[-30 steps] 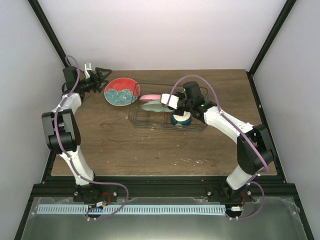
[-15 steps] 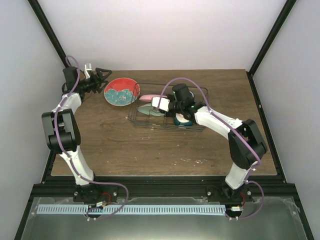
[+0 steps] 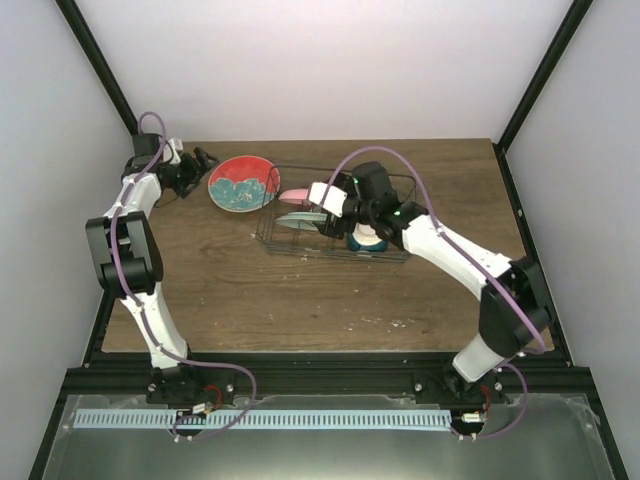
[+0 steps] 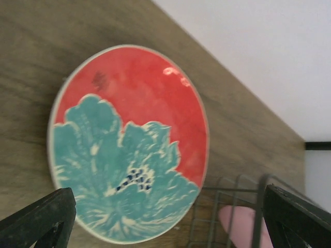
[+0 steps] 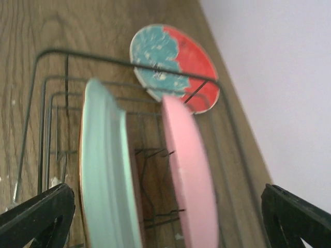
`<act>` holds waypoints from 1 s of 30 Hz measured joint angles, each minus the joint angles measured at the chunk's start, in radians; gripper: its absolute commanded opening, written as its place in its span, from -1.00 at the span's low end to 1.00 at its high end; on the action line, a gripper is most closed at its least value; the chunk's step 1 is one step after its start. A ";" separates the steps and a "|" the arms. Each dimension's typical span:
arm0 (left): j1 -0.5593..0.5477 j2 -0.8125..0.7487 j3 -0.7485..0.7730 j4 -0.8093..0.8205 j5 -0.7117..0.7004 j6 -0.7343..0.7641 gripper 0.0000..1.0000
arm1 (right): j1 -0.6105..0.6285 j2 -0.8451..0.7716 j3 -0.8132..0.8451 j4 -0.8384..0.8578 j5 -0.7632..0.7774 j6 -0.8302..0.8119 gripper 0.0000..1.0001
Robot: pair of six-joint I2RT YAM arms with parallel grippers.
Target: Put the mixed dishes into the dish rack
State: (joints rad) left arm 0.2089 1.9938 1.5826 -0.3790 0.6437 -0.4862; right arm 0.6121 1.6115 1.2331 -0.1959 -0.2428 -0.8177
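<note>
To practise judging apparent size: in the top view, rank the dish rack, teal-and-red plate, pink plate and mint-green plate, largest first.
1. dish rack
2. teal-and-red plate, its whole face showing
3. pink plate and mint-green plate: both on edge, similar slivers, so unranked

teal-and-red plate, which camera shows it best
The left wrist view: the teal-and-red patterned plate fills the frame, its whole face and pattern visible, slightly blurred. The top external view shows it whole but small, by the dish rack's left end. The right wrist view shows it far off, partly crossed by rack wire.
</note>
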 measured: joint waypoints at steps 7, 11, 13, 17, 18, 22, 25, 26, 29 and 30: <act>-0.004 0.085 0.074 -0.145 -0.135 0.064 1.00 | 0.014 -0.164 0.048 0.014 0.006 0.111 1.00; -0.026 0.135 0.119 -0.224 -0.241 0.096 1.00 | 0.014 -0.193 0.053 0.082 0.049 0.173 1.00; -0.046 0.167 0.157 -0.261 -0.301 0.113 0.99 | 0.014 -0.180 0.053 0.101 0.078 0.201 1.00; -0.093 0.222 0.221 -0.297 -0.373 0.137 1.00 | 0.014 -0.143 0.055 0.120 0.103 0.241 1.00; -0.101 0.232 0.233 -0.304 -0.380 0.140 0.99 | 0.014 -0.137 0.055 0.123 0.106 0.248 1.00; -0.117 0.278 0.290 -0.317 -0.397 0.146 1.00 | 0.014 -0.132 0.056 0.130 0.109 0.258 1.00; -0.115 0.301 0.301 -0.317 -0.400 0.146 0.96 | 0.014 -0.132 0.063 0.132 0.114 0.257 1.00; -0.112 0.307 0.301 -0.317 -0.397 0.145 0.90 | 0.014 -0.132 0.063 0.134 0.117 0.257 1.00; -0.108 0.328 0.301 -0.306 -0.377 0.131 0.45 | 0.014 -0.131 0.063 0.135 0.122 0.258 1.00; -0.106 0.335 0.302 -0.298 -0.368 0.124 0.30 | 0.014 -0.131 0.063 0.135 0.124 0.257 1.00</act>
State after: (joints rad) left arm 0.1024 2.3287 1.8843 -0.6765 0.2756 -0.3626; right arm 0.6262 1.4803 1.2957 -0.0608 -0.1188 -0.5602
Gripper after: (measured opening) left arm 0.857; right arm 0.998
